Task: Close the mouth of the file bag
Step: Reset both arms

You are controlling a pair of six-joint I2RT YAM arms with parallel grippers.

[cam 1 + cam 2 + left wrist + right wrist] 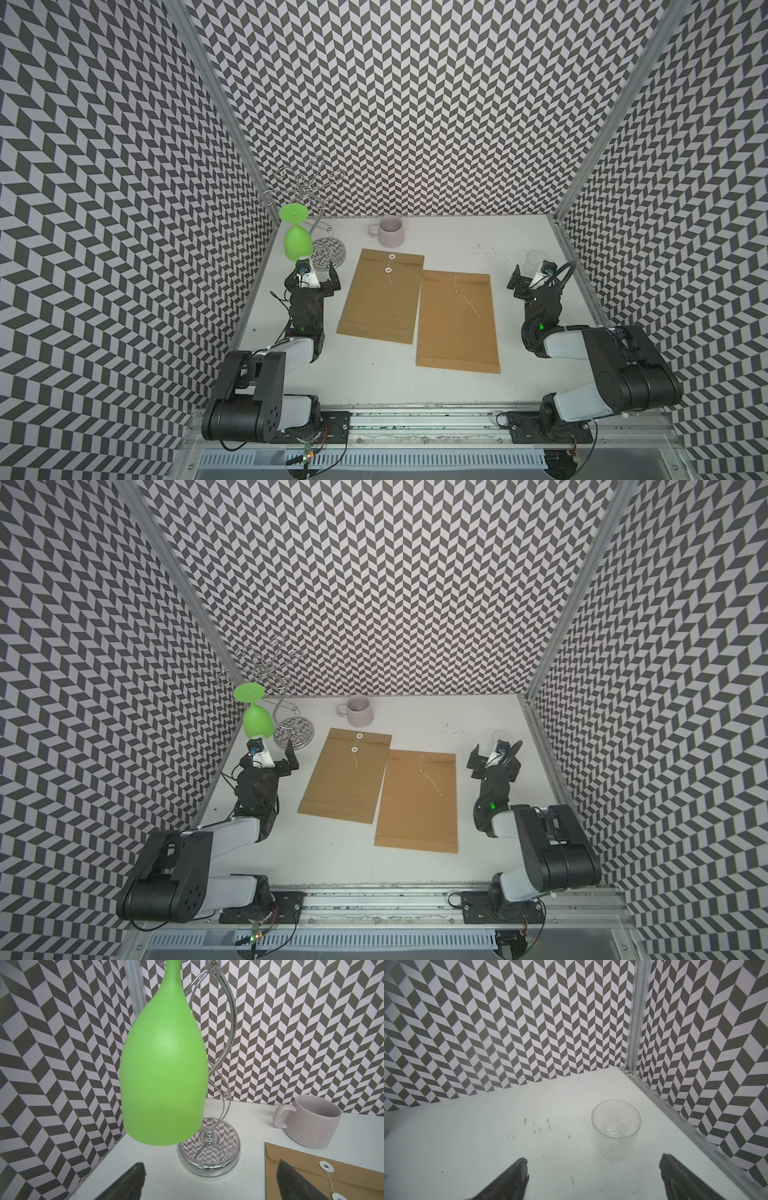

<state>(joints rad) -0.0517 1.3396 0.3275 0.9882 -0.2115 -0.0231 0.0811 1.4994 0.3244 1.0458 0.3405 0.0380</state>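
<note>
Two brown file bags lie flat mid-table in both top views. The left file bag (380, 295) (345, 775) carries two white discs near its far end, with a string trailing off the lower disc. On the right file bag (457, 320) (419, 800) a loose string curls across the paper. Both flaps lie flat. My left gripper (318, 270) (209, 1167) is open and empty, left of the left bag, whose corner (311, 1174) shows beside one finger. Over at the right side, my right gripper (536, 270) (592, 1164) is open and empty, well clear of the bags.
A green wine glass (297, 232) (164, 1064) hangs upside down on a chrome rack (328, 253) (209, 1159) just beyond my left gripper. A pale mug (390, 230) (311, 1124) stands at the back. A clear cup (615, 1132) sits before my right gripper.
</note>
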